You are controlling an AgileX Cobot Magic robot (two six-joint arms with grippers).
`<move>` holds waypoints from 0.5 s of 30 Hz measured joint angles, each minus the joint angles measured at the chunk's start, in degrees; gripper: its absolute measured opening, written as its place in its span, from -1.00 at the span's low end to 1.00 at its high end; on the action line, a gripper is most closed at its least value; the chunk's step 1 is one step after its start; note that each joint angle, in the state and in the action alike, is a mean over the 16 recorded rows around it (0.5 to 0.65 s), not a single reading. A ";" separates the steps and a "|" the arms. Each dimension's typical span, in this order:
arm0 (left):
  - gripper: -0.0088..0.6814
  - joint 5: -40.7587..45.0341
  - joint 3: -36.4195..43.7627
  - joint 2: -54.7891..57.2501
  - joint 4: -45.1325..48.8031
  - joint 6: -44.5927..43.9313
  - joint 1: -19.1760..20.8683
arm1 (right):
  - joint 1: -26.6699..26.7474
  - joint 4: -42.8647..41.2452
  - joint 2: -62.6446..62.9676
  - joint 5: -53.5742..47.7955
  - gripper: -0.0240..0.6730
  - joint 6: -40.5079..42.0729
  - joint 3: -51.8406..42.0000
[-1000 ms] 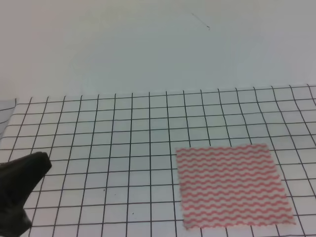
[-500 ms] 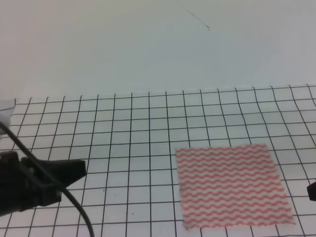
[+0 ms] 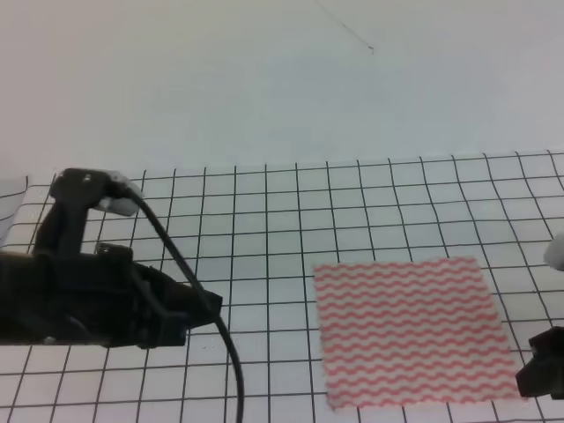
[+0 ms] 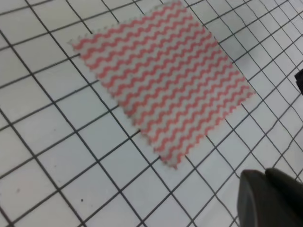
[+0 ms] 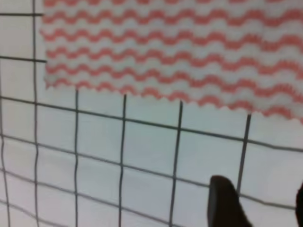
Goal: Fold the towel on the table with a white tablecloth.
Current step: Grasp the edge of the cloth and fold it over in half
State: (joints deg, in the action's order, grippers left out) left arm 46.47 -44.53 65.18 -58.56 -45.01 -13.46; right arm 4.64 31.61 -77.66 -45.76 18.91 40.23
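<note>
Towel (image 3: pixel 412 331) lay flat and unfolded on the white tablecloth (image 3: pixel 264 211), right of centre in the high view, long axis roughly left-right, stripes along it. No fold made yet.

Your left gripper (image 3: pixel 198 308) sat over bare grid well to the left of the towel, tip pointing at its left edge with open cloth between. Right gripper (image 3: pixel 539 374) was just beside the towel's near right corner, so the right arm was nearer by a clear margin.

Jaw state: left wrist view showed only a dark blob at the bottom corner, high view too coarse, so I can't tell. In the right wrist view two dark finger tips (image 5: pixel 226 203) stood apart at the bottom edge, probably open, holding nothing. Towel edge lay just ahead of them, not touching.

I'd start the pinch on the right.
</note>
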 joint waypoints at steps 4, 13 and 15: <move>-0.88 -0.71 -1.46 2.89 1.41 2.57 -2.73 | 0.00 0.09 -4.07 1.68 -0.02 -1.14 -0.61; -0.57 -1.23 -2.64 6.77 1.59 5.56 -4.63 | -0.01 0.05 -12.48 6.28 0.00 -3.35 -0.79; -0.50 -1.16 -2.74 7.11 1.55 5.80 -4.64 | -0.01 0.42 -14.03 7.05 0.00 -3.47 -0.78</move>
State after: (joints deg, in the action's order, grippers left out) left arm 45.31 -47.27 72.28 -57.01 -39.21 -18.11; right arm 4.64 32.03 -91.68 -38.71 15.43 39.45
